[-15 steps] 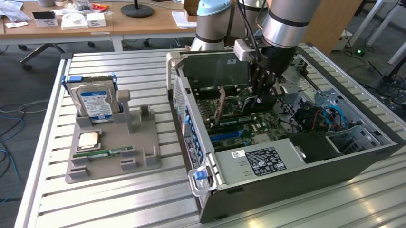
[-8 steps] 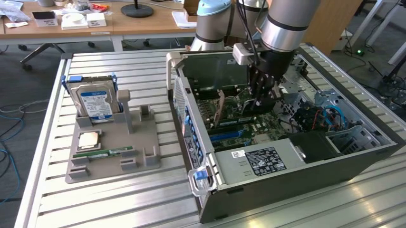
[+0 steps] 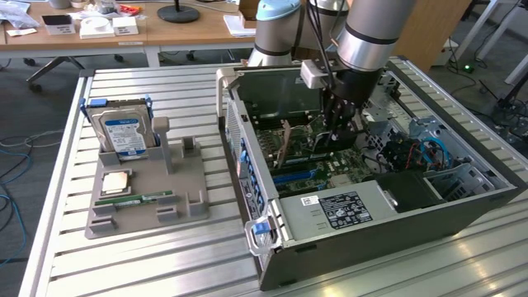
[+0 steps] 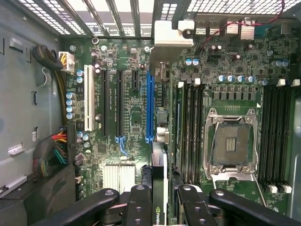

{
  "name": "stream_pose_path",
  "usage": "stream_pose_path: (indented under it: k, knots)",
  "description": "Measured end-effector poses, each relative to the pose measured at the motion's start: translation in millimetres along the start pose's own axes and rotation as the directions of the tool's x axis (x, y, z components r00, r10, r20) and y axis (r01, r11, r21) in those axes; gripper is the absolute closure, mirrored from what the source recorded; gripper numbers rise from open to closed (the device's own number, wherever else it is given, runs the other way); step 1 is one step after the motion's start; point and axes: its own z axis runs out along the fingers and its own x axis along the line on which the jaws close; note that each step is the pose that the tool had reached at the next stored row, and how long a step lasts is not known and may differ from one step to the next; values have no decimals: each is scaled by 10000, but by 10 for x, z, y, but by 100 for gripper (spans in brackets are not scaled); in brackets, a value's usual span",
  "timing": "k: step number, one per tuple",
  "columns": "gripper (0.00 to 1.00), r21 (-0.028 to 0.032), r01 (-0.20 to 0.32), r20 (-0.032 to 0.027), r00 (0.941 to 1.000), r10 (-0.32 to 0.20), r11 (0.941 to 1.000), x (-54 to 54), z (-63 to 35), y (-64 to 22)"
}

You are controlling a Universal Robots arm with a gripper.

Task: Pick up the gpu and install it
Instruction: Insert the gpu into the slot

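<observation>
I am reaching down into the open computer case [image 3: 462,204], with my gripper [image 3: 340,137] low over the motherboard. In the wrist view my gripper [image 4: 164,203] is shut on the gpu [image 4: 160,188], a thin dark card seen edge-on between the black fingers [image 4: 140,202]. Its silver bracket [image 4: 171,35] lies at the far end, by the vented rear panel. The card hangs in line with the long blue slot [image 4: 149,103], just beside it. From the exterior view the gpu [image 3: 322,143] shows as a dark piece under the fingers. Whether it touches the slot I cannot tell.
Outside the case, on the exterior view's left, a grey fixture [image 3: 185,185] holds a hard drive with a blue label [image 3: 123,133], a processor chip [image 3: 115,182] and a green memory stick [image 3: 132,199]. On the motherboard are the processor socket [image 4: 230,143], black card slots [image 4: 106,103] and cable bundles [image 4: 51,150].
</observation>
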Motion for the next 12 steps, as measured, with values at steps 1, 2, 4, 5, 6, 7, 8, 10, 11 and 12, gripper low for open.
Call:
stream_pose_path:
  k: [1,2,4,5,6,7,8,10,11,12]
  knots:
    - [74,1,0,0,10000,0,10000,0,2,8]
    - [74,1,1,2,10000,-1,10000,0,5,17]
    - [74,0,0,1,10000,0,10000,1,10,41]
    - [74,0,0,0,10000,0,10000,1,12,54]
    - [74,0,0,0,10000,0,10000,1,13,64]
    - [74,0,0,0,10000,0,10000,1,14,74]
    - [74,1,0,2,10000,0,10000,1,15,82]
    - [74,1,0,1,10000,0,10000,8,15,94]
    - [74,0,2,0,10000,-2,10000,13,15,97]
    - [74,1,3,1,10000,-3,10000,20,15,101]
